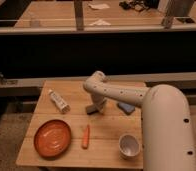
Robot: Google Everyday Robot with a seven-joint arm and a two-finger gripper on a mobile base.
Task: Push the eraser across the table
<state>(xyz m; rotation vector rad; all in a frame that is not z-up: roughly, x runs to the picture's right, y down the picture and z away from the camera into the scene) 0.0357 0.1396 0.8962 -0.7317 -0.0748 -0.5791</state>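
A small flat blue-grey block, the eraser [125, 107], lies on the wooden table [66, 157] right of centre, partly hidden behind my arm. My gripper [93, 109] points down at the table's middle, its dark tip at or just above the surface. It is a short way left of the eraser and apart from it. My white arm [122, 94] reaches in from the lower right and passes over the eraser.
A white tube [58, 101] lies at the back left. An orange plate [52, 137] sits front left. A thin orange stick [86, 136] lies in front of the gripper. A white cup [128, 145] stands front right. A dark counter wall runs behind the table.
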